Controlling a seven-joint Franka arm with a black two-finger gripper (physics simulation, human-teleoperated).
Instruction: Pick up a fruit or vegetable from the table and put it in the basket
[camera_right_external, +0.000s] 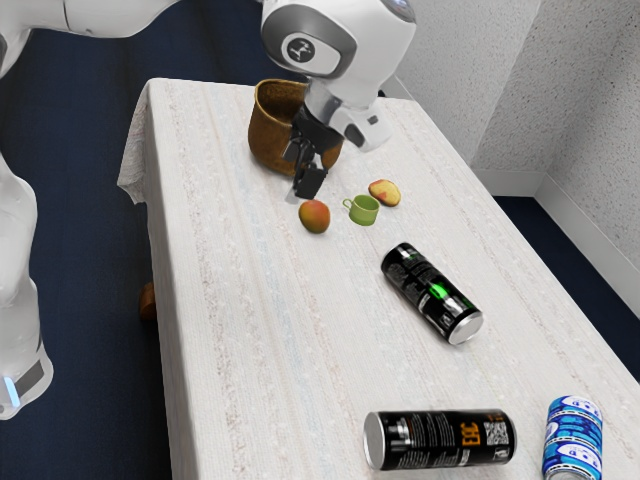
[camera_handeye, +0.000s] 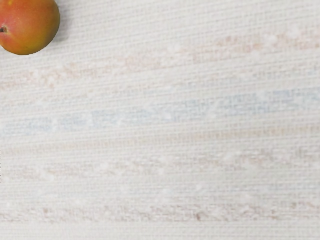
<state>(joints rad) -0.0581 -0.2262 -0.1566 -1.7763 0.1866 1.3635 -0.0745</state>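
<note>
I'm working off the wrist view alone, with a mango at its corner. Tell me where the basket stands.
Observer: In the exterior view, the brown basket stands behind the gripper.
Operator: Name whatever is beside the mango.
Observer: A green cup, on the mango's side toward the exterior view's right.
Operator: Check for a second fruit.
Observer: There is one, a yellow-and-red fruit lying just past the cup.
</note>
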